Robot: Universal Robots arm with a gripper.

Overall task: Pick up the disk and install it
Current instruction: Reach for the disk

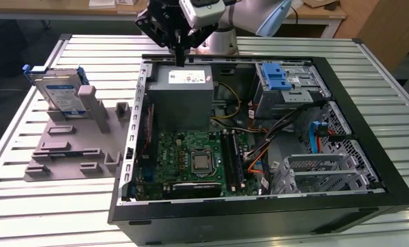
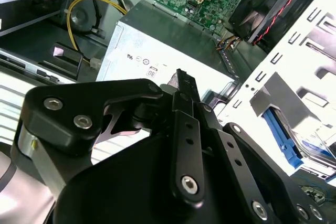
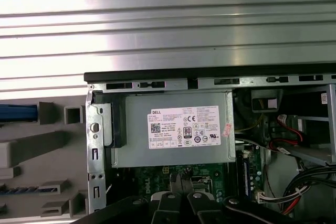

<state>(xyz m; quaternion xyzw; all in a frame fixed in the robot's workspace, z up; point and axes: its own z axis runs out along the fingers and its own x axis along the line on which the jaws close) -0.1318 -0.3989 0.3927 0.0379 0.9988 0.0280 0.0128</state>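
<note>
Currently I see the gripper [image 1: 181, 62] closed, empty, above the power supply [image 1: 183, 92]; the disk [image 1: 60, 95] stands well apart.

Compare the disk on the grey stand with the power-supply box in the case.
The disk stands on edge in the grey stand outside the case; the power-supply box lies flat inside it. The disk is smaller than the box. The disk has a blue frame; the box is plain grey. Both carry a pale label.
</note>
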